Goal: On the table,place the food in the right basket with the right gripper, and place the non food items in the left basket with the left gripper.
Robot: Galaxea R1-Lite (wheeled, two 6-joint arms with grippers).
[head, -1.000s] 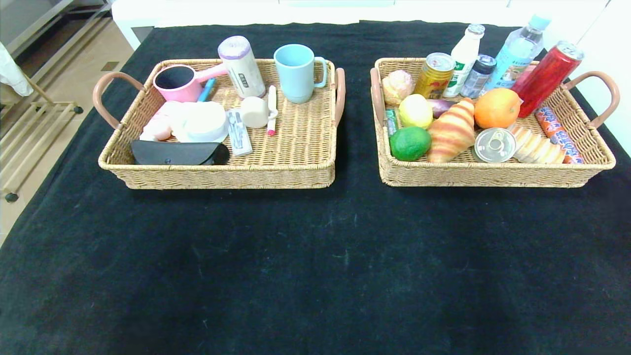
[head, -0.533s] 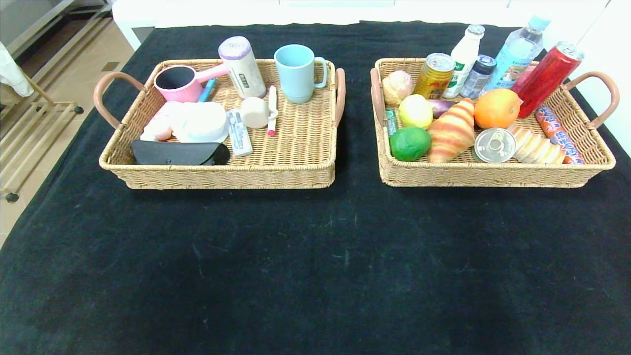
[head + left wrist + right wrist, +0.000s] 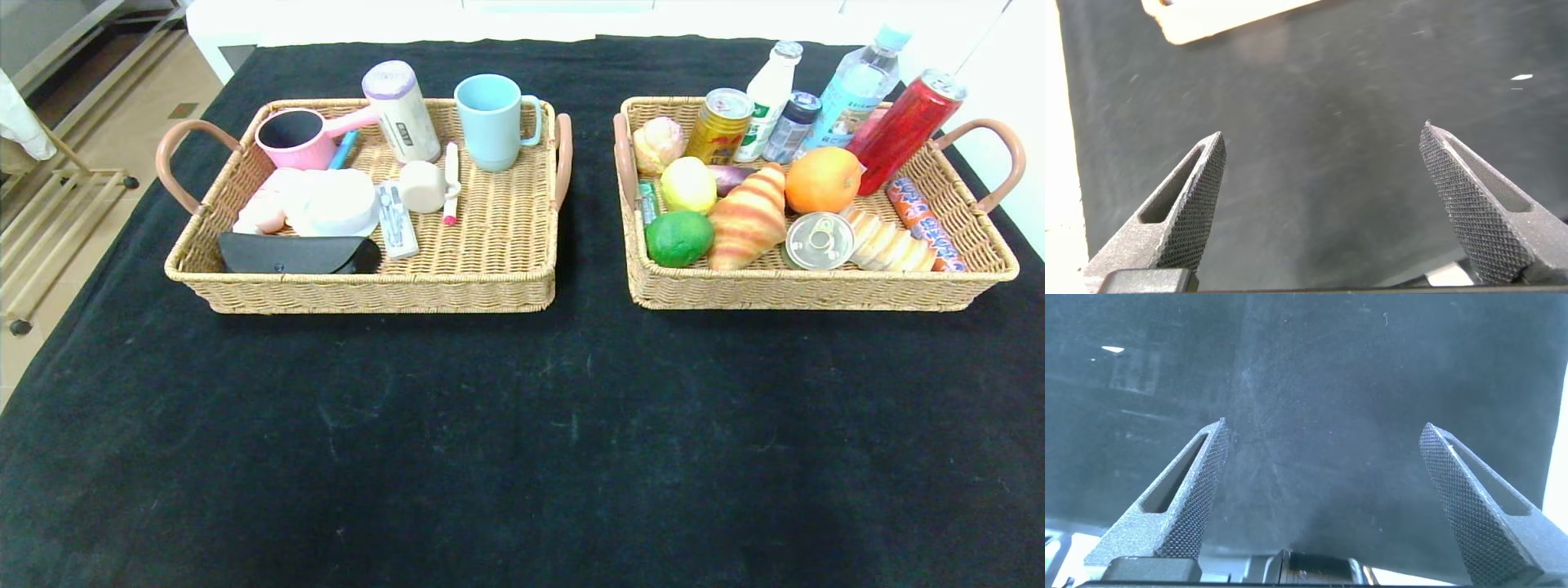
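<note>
Now the left gripper [image 3: 1323, 147] and right gripper [image 3: 1324, 445] both hang spread wide, holding nothing, above the black cloth [image 3: 522, 425].

Label print on the gold can [image 3: 718, 124] is unreadable.

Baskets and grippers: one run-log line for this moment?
left basket: non-food | right basket: food | left gripper: open, empty | right gripper: open, empty
</note>
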